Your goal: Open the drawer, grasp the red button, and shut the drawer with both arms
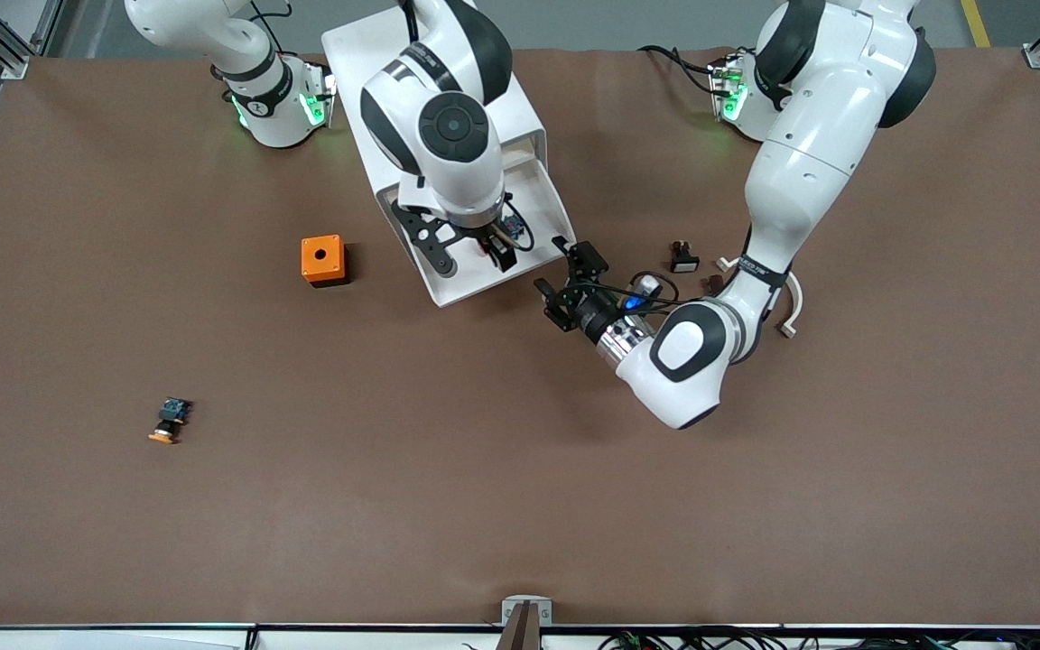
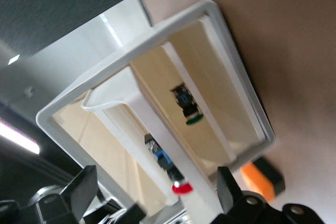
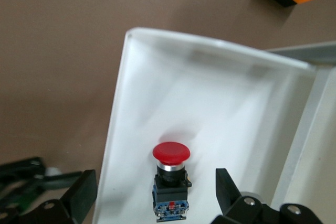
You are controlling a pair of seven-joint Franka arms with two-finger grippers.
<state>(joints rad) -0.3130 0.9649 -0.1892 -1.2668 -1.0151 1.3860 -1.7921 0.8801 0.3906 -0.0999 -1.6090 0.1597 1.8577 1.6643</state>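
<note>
Even overhead light, soft shadows under arms; left wrist view tilted, slightly blurred, perhaps motion; front sharp.

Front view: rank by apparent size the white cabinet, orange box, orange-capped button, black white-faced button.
1. white cabinet, largest by far, though partly covered by the right arm.
2. orange box.
3. orange-capped button and black white-faced button: both tiny and look about alike, so not ranked.
</note>
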